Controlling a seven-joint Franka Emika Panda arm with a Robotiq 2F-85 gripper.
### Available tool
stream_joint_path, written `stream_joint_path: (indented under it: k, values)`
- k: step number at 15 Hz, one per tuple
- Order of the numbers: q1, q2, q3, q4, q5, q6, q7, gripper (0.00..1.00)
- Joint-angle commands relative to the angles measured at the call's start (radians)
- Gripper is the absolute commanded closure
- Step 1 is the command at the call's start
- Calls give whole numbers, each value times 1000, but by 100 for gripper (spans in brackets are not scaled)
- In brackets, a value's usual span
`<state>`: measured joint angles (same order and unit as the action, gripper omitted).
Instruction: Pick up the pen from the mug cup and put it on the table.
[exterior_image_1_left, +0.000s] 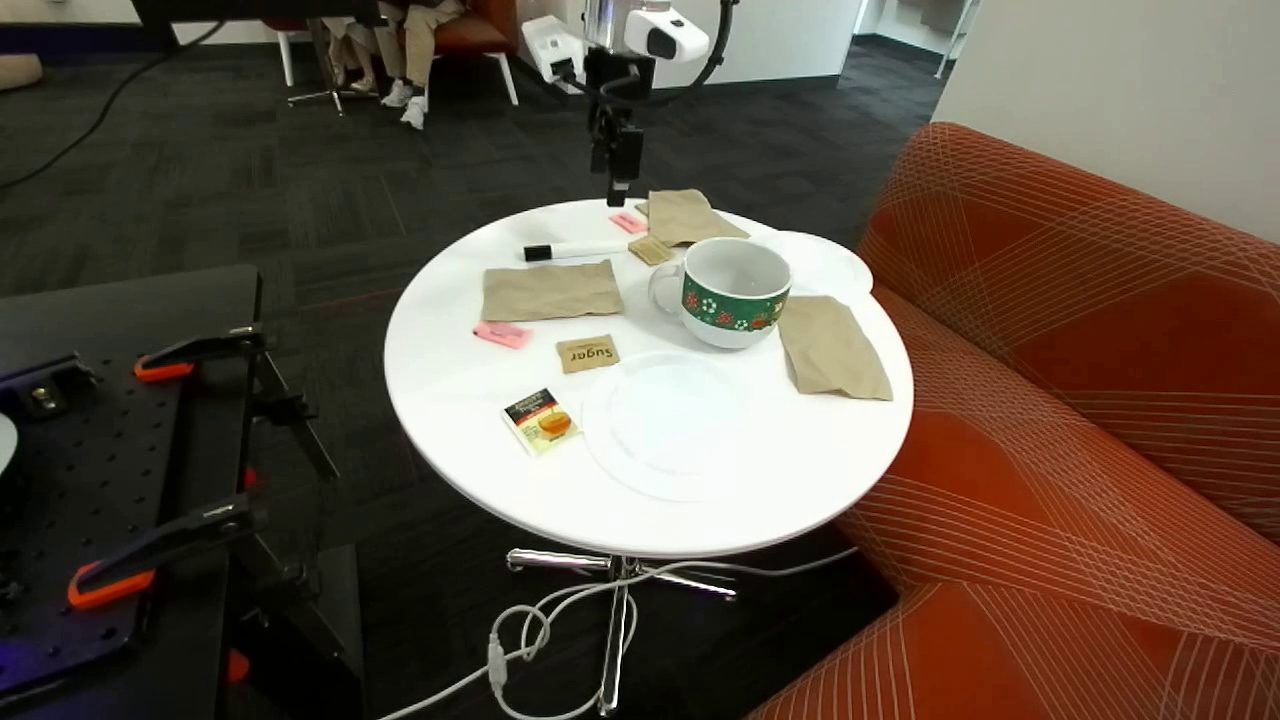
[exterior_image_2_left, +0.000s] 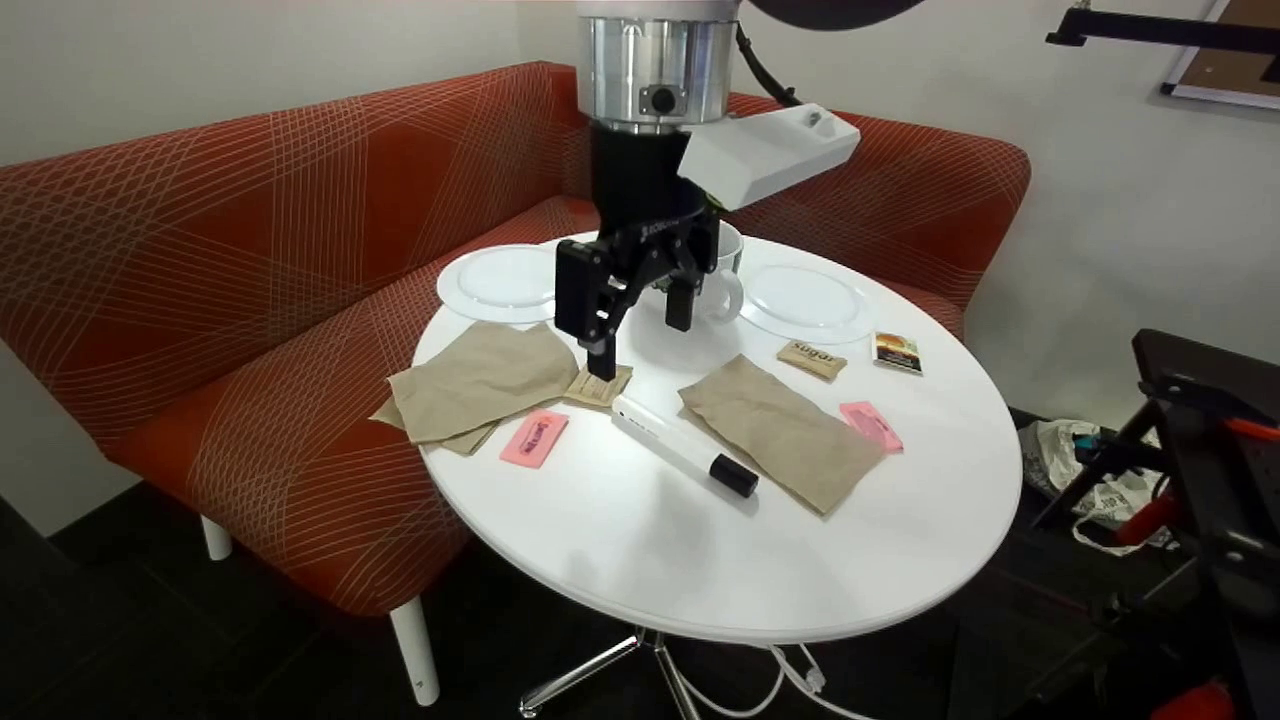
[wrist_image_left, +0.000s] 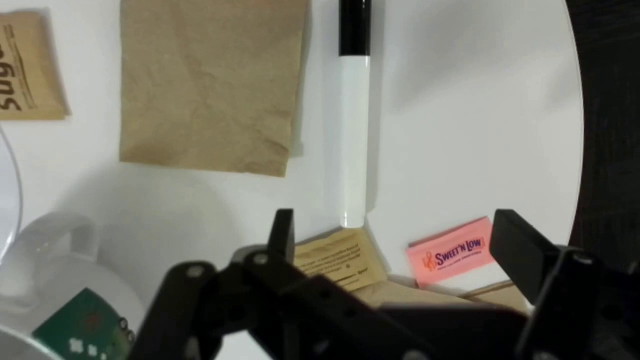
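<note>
Pen (wrist_image_left: 355, 115) and mug (exterior_image_1_left: 735, 310) are apart: the pen lies flat on the table (exterior_image_1_left: 450, 380), so the job looks done, with perhaps only a retreat left for the pincer (wrist_image_left: 395, 232). It stands wide open above, gripping nothing. In the wrist view the pen is at upper middle, its long axis nearly straight up and down, black cap (wrist_image_left: 355, 27) toward the top edge, white end (wrist_image_left: 353, 219) pointing down at a brown packet (wrist_image_left: 345, 257); whether they touch I can't tell. In an exterior view the pen (exterior_image_2_left: 678, 443) slants from the middle of the frame toward lower right, cap end lowest.
</note>
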<state>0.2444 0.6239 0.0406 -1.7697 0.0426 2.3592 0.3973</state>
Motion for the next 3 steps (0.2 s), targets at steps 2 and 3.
stream_joint_path:
  k: [2, 3]
  values:
    - [1, -8, -6, 2, 0, -3, 0, 0]
    - [0, -9, -6, 2, 0, -3, 0, 0]
